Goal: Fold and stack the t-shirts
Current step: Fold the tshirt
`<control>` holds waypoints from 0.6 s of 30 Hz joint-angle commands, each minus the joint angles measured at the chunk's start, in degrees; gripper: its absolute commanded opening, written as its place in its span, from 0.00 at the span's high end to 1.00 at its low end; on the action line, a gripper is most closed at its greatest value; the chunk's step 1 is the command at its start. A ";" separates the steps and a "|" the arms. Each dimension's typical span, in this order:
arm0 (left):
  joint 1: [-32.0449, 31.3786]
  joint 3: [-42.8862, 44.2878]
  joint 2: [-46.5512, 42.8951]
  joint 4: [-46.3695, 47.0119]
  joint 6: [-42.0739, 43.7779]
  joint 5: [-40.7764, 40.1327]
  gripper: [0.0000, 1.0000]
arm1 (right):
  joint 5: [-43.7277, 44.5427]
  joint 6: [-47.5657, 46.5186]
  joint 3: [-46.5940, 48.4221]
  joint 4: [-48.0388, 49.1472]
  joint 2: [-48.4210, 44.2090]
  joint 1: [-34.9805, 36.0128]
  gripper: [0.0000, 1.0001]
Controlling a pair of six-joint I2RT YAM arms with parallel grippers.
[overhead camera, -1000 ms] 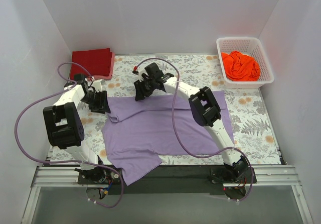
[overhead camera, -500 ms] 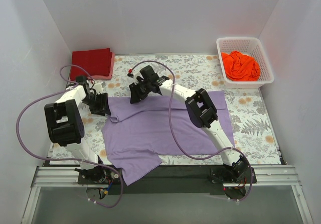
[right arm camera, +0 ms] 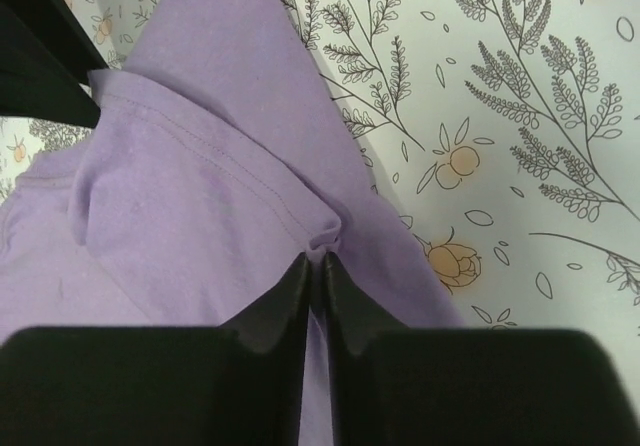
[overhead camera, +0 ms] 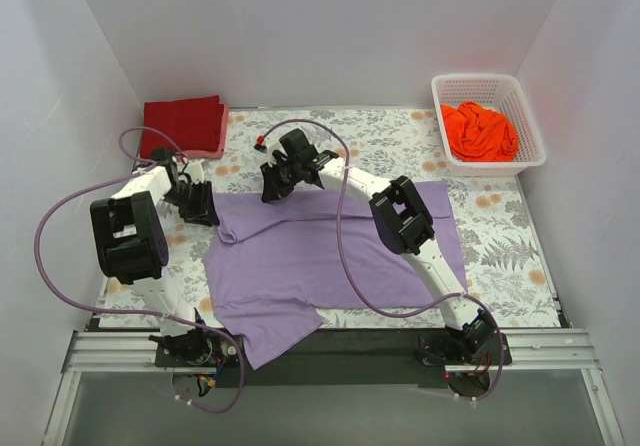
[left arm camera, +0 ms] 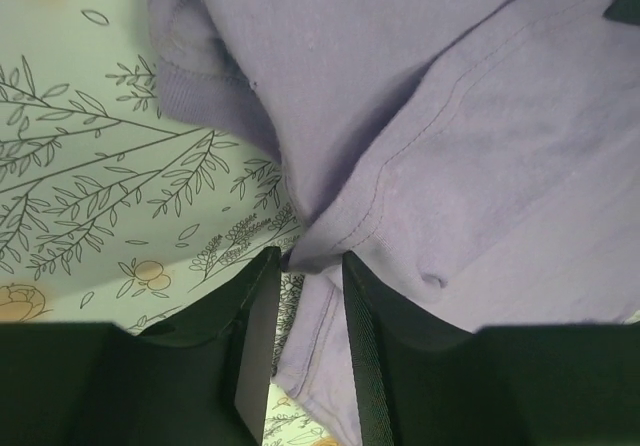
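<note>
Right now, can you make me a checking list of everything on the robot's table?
Surface: floral tablecloth, flat.
Job's things: lavender t-shirt spread out, hem over the near edge; dark red t-shirt folded, far left; orange t-shirt crumpled in the basket.
Clutter: white basket, far right.
Hands: right hand shut, pinching a lavender fold; left hand at the shirt's edge, jaws slightly apart, grip unclear.
Cables: purple cables loop off both arms; one crosses the shirt.
Surroundings: white walls; nothing else seen.
</note>
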 commanded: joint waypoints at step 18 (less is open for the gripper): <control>0.40 -0.39 -11.67 -4.97 7.44 3.22 1.00 | -9.52 -3.53 -11.75 3.29 -12.99 -0.70 0.99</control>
